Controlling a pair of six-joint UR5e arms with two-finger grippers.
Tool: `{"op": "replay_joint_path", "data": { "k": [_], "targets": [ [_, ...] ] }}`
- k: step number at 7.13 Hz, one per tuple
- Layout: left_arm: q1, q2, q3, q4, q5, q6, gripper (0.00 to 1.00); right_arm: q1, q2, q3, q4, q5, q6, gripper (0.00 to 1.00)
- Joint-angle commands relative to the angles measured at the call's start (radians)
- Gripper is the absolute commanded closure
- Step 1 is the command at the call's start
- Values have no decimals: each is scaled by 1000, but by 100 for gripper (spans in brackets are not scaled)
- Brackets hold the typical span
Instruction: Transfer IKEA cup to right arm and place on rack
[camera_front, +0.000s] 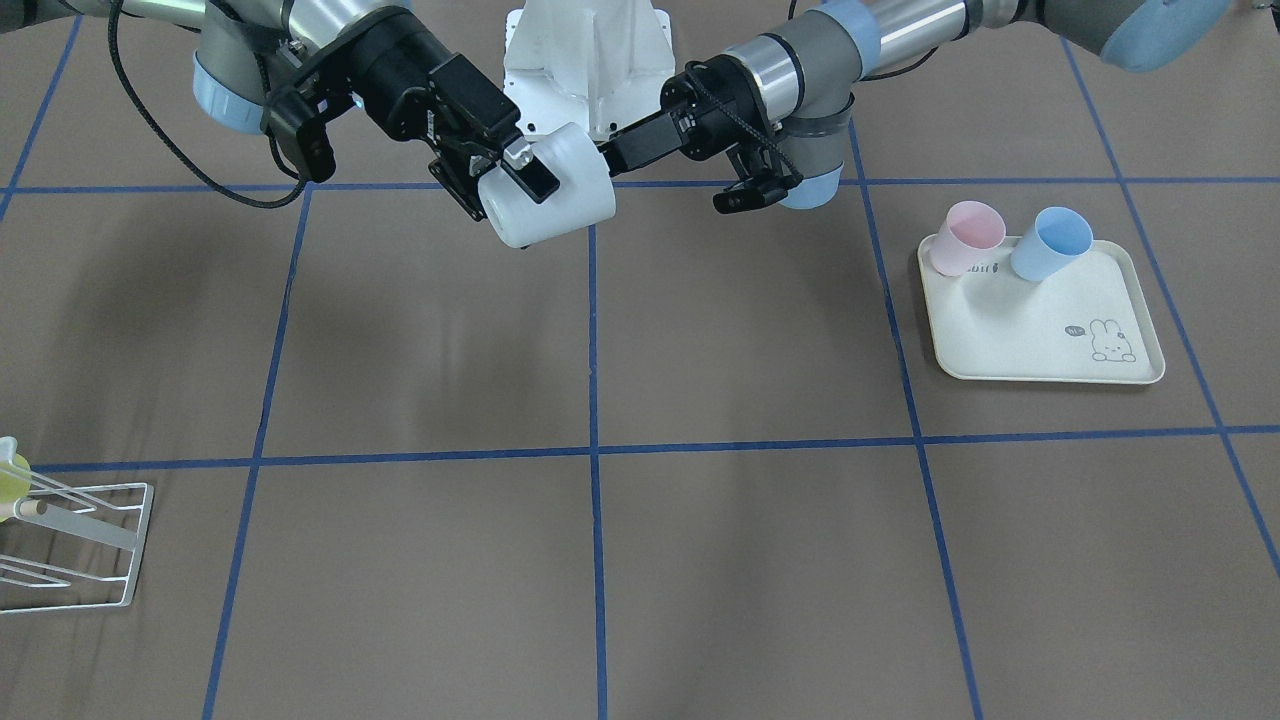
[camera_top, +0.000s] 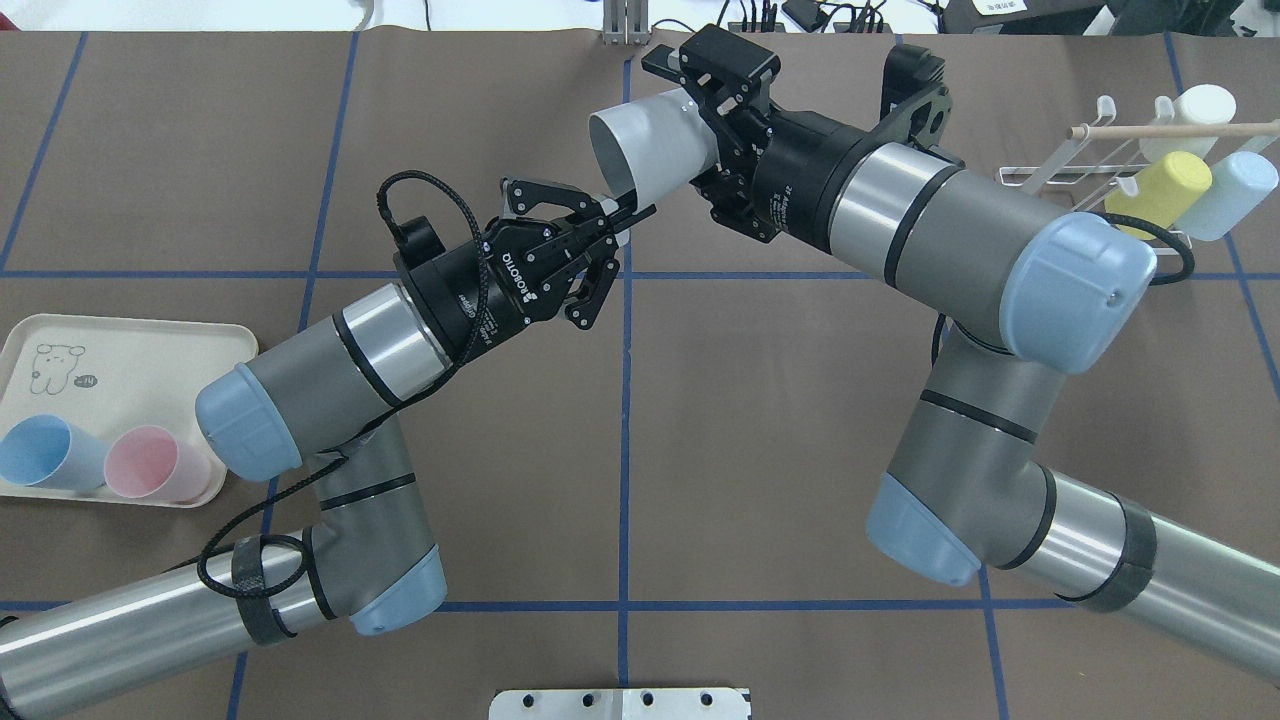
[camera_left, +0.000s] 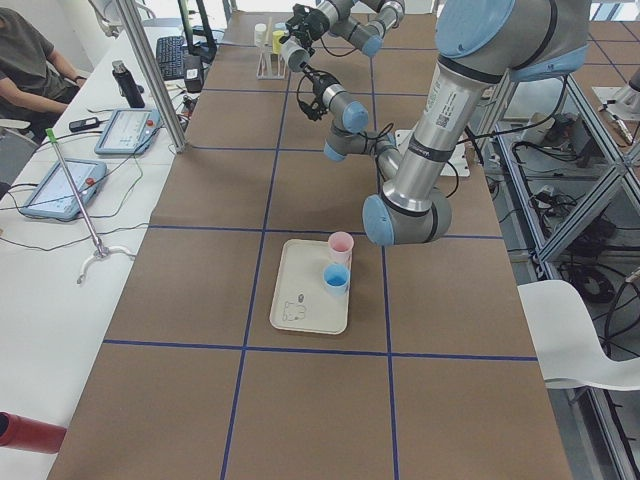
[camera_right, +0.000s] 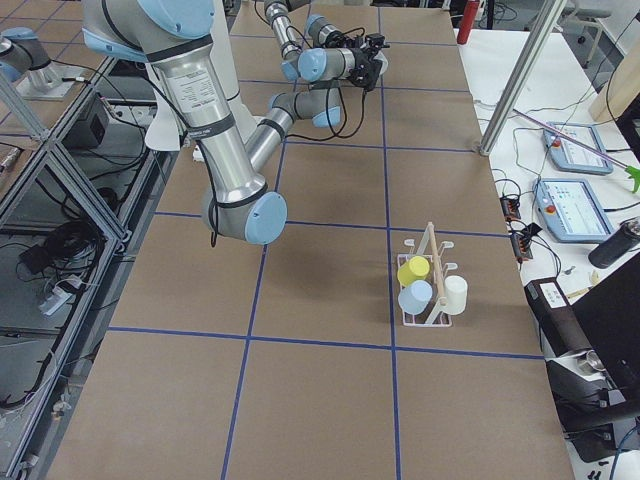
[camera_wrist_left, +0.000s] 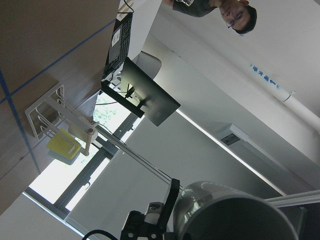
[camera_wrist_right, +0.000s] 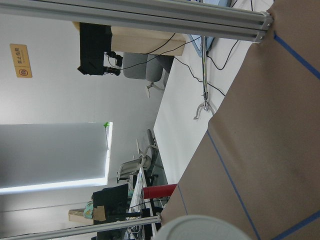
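Both arms are up over the middle of the table (camera_front: 760, 330), reaching in towards each other and meeting wrist to wrist. The right arm (camera_top: 950, 230) comes in bent at the elbow, forearm angled across. The right gripper (camera_top: 700, 135) has its jaws open around the body of the IKEA cup (camera_top: 650, 150), one finger on each side. The white cup hangs in the air on its side, clear of the table, with its open mouth turned towards the other arm.

And there is the left arm (camera_top: 330, 370), elbow low and wrist raised. The left gripper (camera_top: 625, 215) is right at the cup's lower rim, with its fingers drawn in narrow and apparently pinching the wall there. So only the left gripper is holding the cup.

Off at the robot's right end of the table sits the rack (camera_front: 95, 528), well apart from the cup. It carries a yellow cup (camera_top: 1160, 185), a pale blue cup (camera_top: 1235, 195) and a white cup (camera_top: 1195, 110). At the opposite end, the tray (camera_front: 1040, 340) carries a pink cup (camera_front: 965, 235) and a blue cup (camera_front: 1050, 242).
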Motion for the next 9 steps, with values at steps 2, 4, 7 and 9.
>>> {"op": "replay_joint_path", "data": {
  "k": [2,4,7,9],
  "targets": [
    [4,-5,-2,-2,-10,-6,74,0,0,-5,0,1,6,100],
    [3,3,-10,2,-6,0,0,5,0,-2,0,1,6,100],
    [-2,6,-10,0,-9,2,0,75,-3,4,0,5,11,100],
    [-11,6,-20,-2,-12,69,0,156,-20,-17,-5,1,0,100]
  ]
}}
